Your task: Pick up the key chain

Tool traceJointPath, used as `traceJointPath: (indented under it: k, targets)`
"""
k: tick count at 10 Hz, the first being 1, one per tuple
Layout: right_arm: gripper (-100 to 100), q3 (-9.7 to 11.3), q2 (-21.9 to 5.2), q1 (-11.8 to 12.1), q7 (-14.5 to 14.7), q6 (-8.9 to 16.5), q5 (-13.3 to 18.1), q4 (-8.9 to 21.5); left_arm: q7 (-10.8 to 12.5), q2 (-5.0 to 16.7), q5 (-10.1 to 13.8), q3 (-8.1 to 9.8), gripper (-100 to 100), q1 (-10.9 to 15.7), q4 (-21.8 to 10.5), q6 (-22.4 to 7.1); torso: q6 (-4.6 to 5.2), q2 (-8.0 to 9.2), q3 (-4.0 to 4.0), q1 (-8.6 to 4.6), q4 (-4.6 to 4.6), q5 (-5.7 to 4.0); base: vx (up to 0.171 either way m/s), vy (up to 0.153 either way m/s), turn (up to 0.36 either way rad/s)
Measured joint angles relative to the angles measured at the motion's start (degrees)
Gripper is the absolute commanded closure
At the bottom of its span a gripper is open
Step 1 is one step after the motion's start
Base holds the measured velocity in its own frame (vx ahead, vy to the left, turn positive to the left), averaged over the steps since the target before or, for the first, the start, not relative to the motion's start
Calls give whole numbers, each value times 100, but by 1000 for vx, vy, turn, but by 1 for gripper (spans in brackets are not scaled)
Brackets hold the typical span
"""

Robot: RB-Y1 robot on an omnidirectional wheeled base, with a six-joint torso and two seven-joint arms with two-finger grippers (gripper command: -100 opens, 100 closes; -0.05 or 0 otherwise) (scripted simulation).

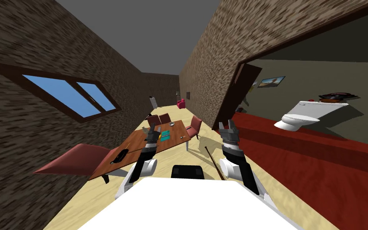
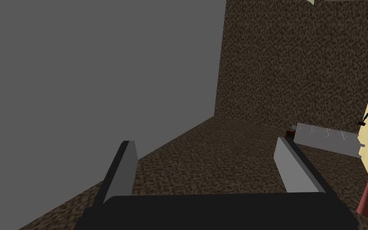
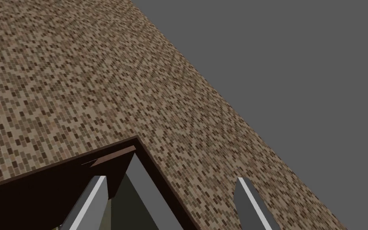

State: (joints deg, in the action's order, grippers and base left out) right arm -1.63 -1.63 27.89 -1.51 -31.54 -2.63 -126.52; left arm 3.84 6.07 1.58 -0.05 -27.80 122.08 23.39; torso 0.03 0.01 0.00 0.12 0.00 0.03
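Head view: small grey thing (image 1: 183, 137), likely the key chain, on the brown table (image 1: 133, 143) near its right edge, beside a teal item (image 1: 165, 135). To the right of the left gripper (image 1: 152, 128), the nearer one, blades apart and empty; right gripper (image 1: 227, 124) also open, empty, off the table. Long axis too small to tell

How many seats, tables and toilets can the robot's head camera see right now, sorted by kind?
Dark red chairs around the table: 4
Pink armchair at the far end of the room: 1
Table: 1
Toilet through the doorway: 1
Total: 7
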Motion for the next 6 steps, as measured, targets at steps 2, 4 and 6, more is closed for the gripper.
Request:
traceJointPath:
  k: [2,4,6]
  targets:
    - [0,0,0,0,0,0,0,0,128,262,196,105,-100,13,-190,-244,1,-1,-1,-2,0,0,1,18,-229]
    - [0,0,0,0,0,0,0,0,225,415,339,199,-100,105,-515,-306,0,-5,-3,-5,-1,-1,7,10,-286]
    - [0,0,0,0,0,0,0,0,398,618,608,336,-100,127,-798,-594,1,-8,-5,-3,-2,-1,20,15,-443]
